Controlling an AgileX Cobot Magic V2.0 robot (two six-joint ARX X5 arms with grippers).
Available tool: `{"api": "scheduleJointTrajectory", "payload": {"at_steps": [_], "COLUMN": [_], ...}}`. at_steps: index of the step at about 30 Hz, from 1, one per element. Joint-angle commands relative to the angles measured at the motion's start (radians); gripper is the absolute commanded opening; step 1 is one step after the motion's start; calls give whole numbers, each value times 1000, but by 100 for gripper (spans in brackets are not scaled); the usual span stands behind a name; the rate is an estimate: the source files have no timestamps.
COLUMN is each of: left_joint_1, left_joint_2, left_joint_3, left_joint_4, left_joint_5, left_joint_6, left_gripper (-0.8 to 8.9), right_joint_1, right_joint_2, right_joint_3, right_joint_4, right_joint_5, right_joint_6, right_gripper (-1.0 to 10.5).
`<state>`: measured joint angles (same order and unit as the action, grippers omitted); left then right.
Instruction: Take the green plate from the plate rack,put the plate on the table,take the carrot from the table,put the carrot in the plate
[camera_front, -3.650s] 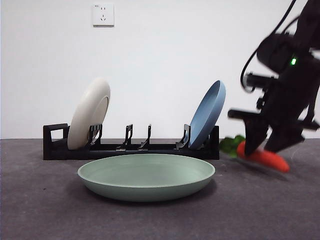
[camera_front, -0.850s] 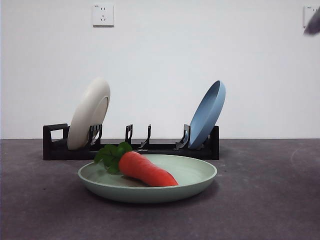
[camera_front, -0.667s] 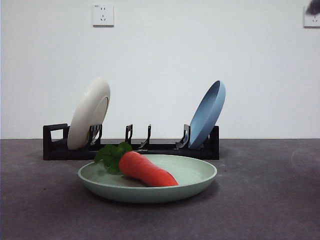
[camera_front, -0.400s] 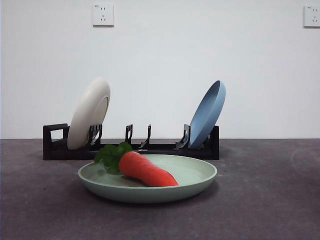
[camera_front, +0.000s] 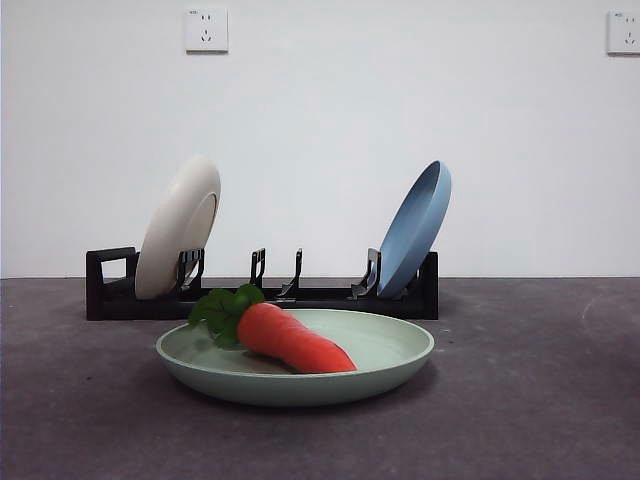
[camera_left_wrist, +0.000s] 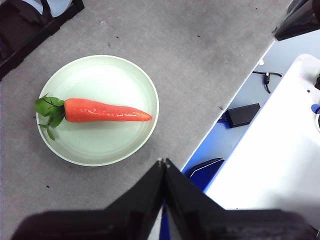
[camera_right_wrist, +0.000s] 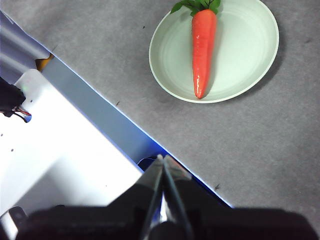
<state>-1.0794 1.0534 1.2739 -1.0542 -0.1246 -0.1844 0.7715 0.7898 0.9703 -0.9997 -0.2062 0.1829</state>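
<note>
Both tools, left tool (camera_left_wrist: 163, 162) and right tool (camera_right_wrist: 162, 159), sit closed and empty; your orange-red tapered toy carrot (camera_front: 291, 339) lies in the pale sage-green round plate (camera_front: 385, 371), lower centre; little risk unless the dark grey tabletop (camera_front: 540, 400) gets bumped.

Orange-red carrot (camera_front: 295, 342), sage-green plate (camera_front: 390, 365), black rack (camera_front: 110, 290), mottled grey table (camera_front: 530, 400)

Orange carrot (camera_front: 295, 340) lying in green plate (camera_front: 390, 372), flat on table (camera_front: 540, 400), before plate rack (camera_front: 110, 290)

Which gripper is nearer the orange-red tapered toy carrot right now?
Left, it seems. Left gripper, shut, above the table edge by the tip of the carrot; right gripper, shut, farther back.
</note>
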Motion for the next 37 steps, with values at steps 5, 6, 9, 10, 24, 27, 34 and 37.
{"api": "scheduleJointTrajectory", "payload": {"at_steps": [5, 6, 9, 10, 24, 27, 34, 37], "left_joint_1": [-1, -1, -1, -1, 494, 652, 896, 956], "left_joint_2": [-2, -2, -2, -2, -230, -325, -590, -698], "left_joint_3": [-2, -2, -2, -2, -43, -110, -390, -552], "left_joint_4": [-2, -2, 0, 8, 550, 616, 745, 814], "left_joint_5": [-4, -4, -4, -7, 90, 115, 98, 100], "left_joint_6": [1, 1, 2, 6, 343, 343, 343, 342], "left_gripper": [-4, -4, -4, -4, -3, -3, -3, -3], "right_joint_1": [2, 2, 2, 2, 2, 2, 2, 2], "right_joint_2": [-1, -1, -1, -1, -1, -1, -1, -1], "right_joint_3": [-6, -6, -6, -6, -6, -6, -6, -6], "right_joint_4": [3, 3, 3, 3, 3, 3, 3, 3], "right_joint_5": [3, 3, 3, 3, 3, 3, 3, 3], "right_joint_6": [-8, -8, -8, -8, -8, -8, -8, -8], "right_gripper": [2, 2, 2, 2, 2, 2, 2, 2]}}
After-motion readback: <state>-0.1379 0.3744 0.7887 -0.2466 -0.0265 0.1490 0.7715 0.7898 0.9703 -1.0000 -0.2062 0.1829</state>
